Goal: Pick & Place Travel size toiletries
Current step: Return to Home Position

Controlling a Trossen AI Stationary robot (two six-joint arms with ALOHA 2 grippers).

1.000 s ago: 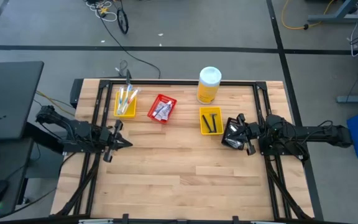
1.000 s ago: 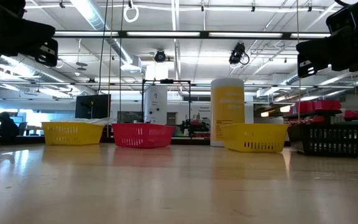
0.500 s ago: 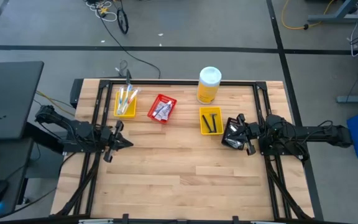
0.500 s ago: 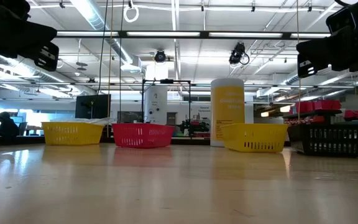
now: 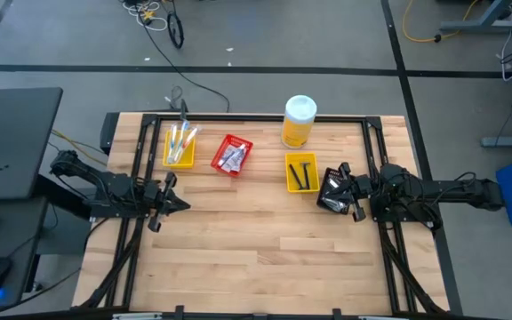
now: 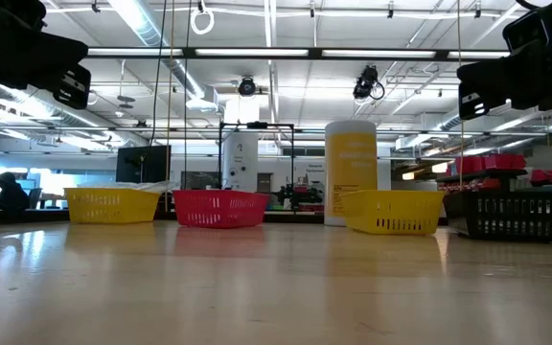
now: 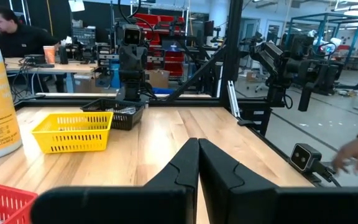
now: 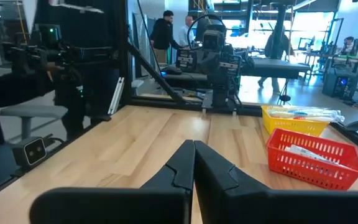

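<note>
The sorting looks finished, and the step in hand is the return to rest. No loose toiletries show on the bare table (image 5: 265, 240). Taken from the table's middle, the left gripper (image 7: 198, 144) hangs at 9 o'clock and the right gripper (image 8: 193, 145) at 3 o'clock. Both pairs of jaws are pressed together and hold nothing.

The toothbrushes (image 5: 181, 140) lie in the left yellow basket (image 5: 169, 156) at about 10 o'clock. The white toothpaste tubes (image 5: 232, 159) are in the red basket (image 5: 241, 144) at 11. Slim dark items (image 5: 302, 172), probably razors, sit in the right yellow basket (image 5: 290, 182) near 2. The big yellow bottle (image 5: 299, 122) stands at 1.

The next move probably asks only that each arm settle into its parked pose, clear of the baskets.

The black basket (image 5: 330, 197) at about 3 o'clock is partly covered by the right gripper from above, so its contents cannot be made out. From table height only the basket walls show, and both arms are cut off at the upper corners.
</note>
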